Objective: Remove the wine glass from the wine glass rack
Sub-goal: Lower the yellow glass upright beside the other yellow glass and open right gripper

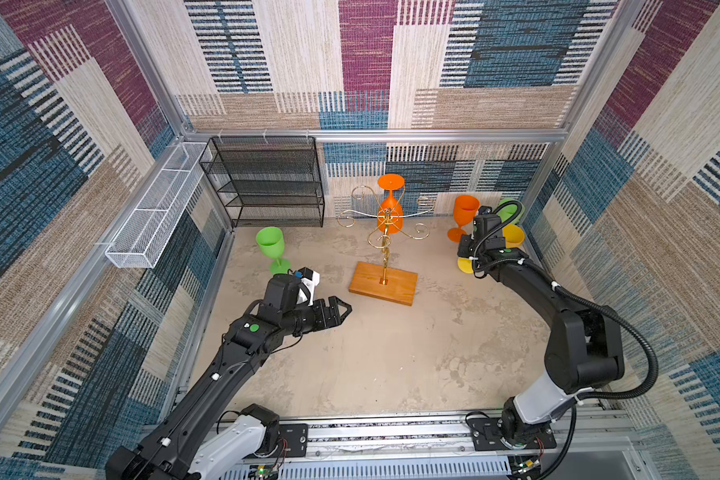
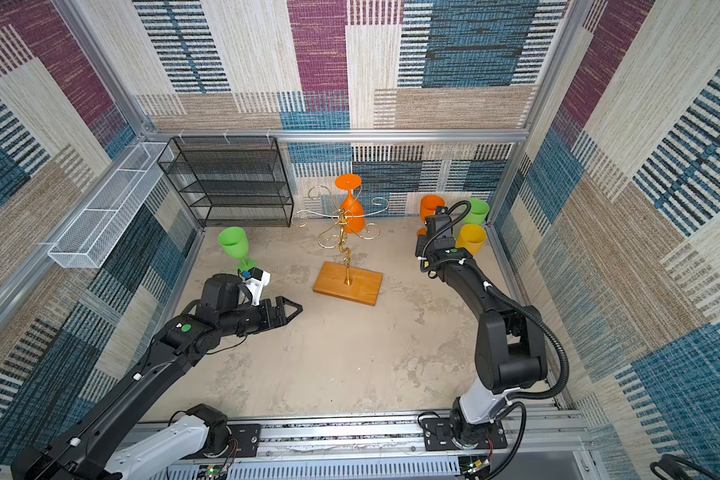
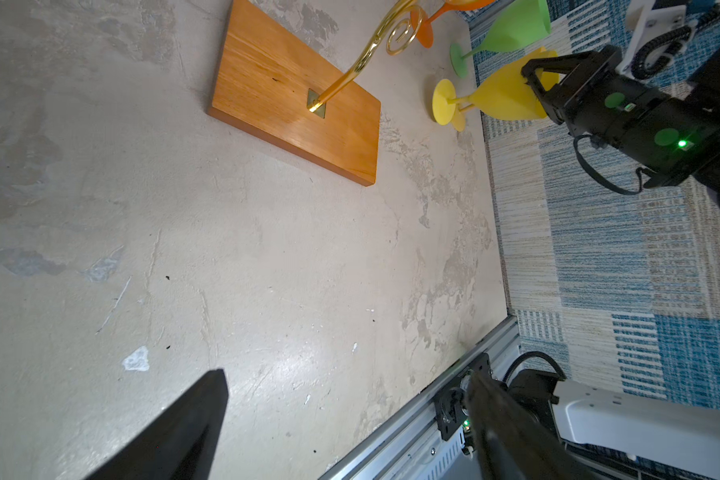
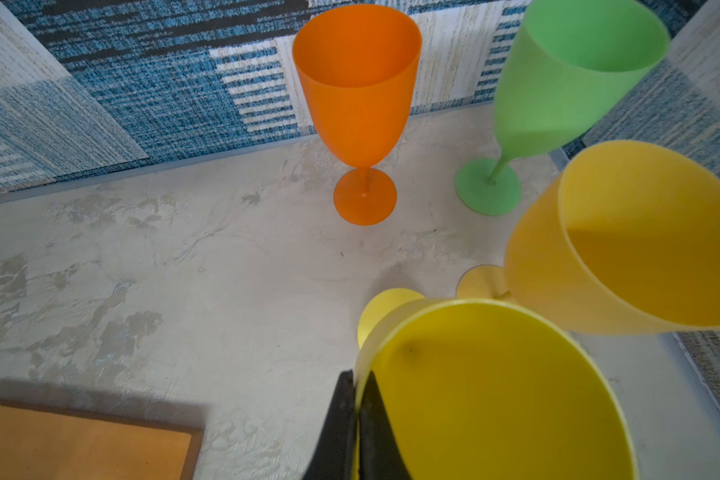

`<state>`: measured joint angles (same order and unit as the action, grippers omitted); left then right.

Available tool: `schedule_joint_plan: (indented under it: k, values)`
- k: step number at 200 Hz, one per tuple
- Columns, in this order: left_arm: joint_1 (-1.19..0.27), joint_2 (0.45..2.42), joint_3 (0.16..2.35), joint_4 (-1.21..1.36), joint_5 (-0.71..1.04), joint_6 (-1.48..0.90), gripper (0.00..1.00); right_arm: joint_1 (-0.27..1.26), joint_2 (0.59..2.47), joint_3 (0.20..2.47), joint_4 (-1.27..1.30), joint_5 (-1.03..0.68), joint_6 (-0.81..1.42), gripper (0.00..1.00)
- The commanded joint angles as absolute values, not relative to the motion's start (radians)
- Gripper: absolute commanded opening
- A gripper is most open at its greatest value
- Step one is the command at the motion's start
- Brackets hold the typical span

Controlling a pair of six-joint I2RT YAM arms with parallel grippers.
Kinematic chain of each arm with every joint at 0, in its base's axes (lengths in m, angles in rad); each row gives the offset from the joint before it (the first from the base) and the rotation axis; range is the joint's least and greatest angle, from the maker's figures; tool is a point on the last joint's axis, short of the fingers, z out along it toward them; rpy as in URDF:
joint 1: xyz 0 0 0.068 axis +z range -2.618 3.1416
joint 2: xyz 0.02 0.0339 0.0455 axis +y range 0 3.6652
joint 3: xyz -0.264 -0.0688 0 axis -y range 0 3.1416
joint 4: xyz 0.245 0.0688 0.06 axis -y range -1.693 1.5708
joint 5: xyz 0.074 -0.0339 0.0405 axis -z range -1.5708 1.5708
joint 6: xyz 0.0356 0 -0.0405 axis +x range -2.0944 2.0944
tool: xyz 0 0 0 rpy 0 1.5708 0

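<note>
Rim of yellow wine glass (image 4: 495, 395) pinched in right pincer (image 4: 356, 384), left pincer (image 1: 341, 309) spread wide, empty.

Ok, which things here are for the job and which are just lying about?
Job: rack, hanging orange glass, yellow glass in shut right gripper, open left gripper.
Lying about: black shelf, white tray, left green glass, standing orange glass, right green glass, amber glass.
</note>
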<state>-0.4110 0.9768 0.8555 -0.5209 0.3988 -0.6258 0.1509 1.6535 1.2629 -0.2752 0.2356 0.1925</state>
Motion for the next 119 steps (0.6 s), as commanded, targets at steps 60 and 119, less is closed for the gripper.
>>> schedule_joint_plan:
  k: [60, 119]
  values:
    - [-0.414, 0.983, 0.929, -0.593, 0.354, -0.604, 0.92, 0.142, 1.743, 1.333, -0.222, 0.188, 0.14, 0.25]
    - [-0.413, 1.015, 1.091, -0.734, 0.231, -0.482, 0.93, 0.141, 1.65, 1.378, -0.267, 0.18, 0.137, 0.75]
